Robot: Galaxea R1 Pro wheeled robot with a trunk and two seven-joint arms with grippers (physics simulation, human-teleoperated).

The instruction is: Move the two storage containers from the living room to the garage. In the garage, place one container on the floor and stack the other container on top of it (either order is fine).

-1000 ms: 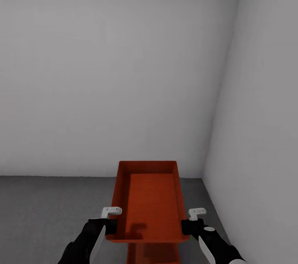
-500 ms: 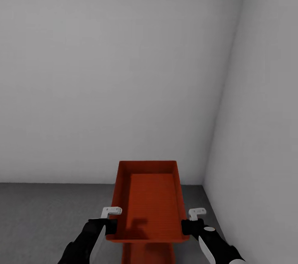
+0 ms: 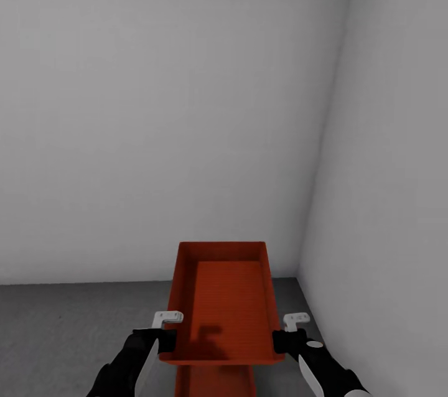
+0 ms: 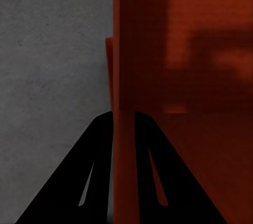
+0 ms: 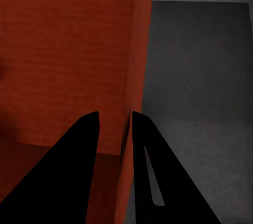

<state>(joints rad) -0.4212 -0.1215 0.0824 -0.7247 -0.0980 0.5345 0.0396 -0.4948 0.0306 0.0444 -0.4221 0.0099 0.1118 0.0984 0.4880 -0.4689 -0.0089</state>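
Observation:
I hold one red-orange storage container level above the garage floor, low in the middle of the head view. My left gripper is shut on its left wall and my right gripper on its right wall. In the left wrist view the black fingers of the left gripper straddle that wall. The right wrist view shows the right gripper pinching the other wall. Part of the second container shows directly below the held one, offset a little to the left.
A plain pale grey wall stands close ahead. A side wall runs along my right, and the two meet in a corner just past the containers. Dark concrete spreads out to the left.
The whole view has shifted: the floor line sits lower and the corner has drifted left. The held container keeps its place in the view, while the container beneath it has slid left under it.

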